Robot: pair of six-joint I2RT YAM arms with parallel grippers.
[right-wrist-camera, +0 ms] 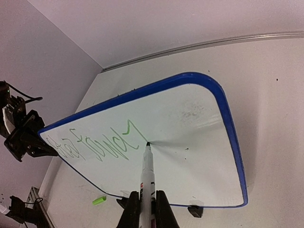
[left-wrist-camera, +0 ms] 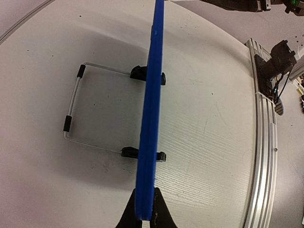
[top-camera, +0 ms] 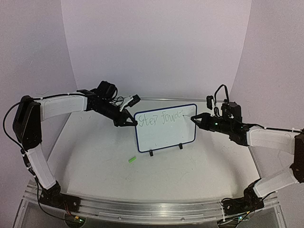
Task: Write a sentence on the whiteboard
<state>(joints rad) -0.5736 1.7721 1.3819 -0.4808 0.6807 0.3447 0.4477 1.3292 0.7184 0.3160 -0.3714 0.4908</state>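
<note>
ok so going from the left of the top view: the left tool [top-camera: 131,122] is clamped on the left edge of the whiteboard [top-camera: 166,138]. The left wrist view backs that up, both fingers pinched tight on the blue frame seen edge-on, so that arm is just the steadying one. The whiteboard stands in the centre of the frame on the desk [top-camera: 95,161], propped on its black clip feet [top-camera: 151,153] with the wire stand [left-wrist-camera: 76,111] behind. Its long axis runs left to right across the picture

the sentence [top-camera: 164,117] is only partly there imo. It's one greenish line along the top reading something like "Step forwa", last letters too scratchy to call. At the end of that line, upper right of the board, the marker [right-wrist-camera: 147,175] has its tip touching the white surface. The right tool [top-camera: 195,118] is gripping the marker's barrel, coming in from the right side of the frame

what the coming stroke turns on, I'd say: right of the tip there's only a short blank stretch before the blue frame, while the whole lower half is bare. So the right arm finishes the word rightward, then probably has to drop down and swing back left for a second line. There's also a small green cap [top-camera: 131,160] on the desk, lower left of the board, well apart from both tools
</note>
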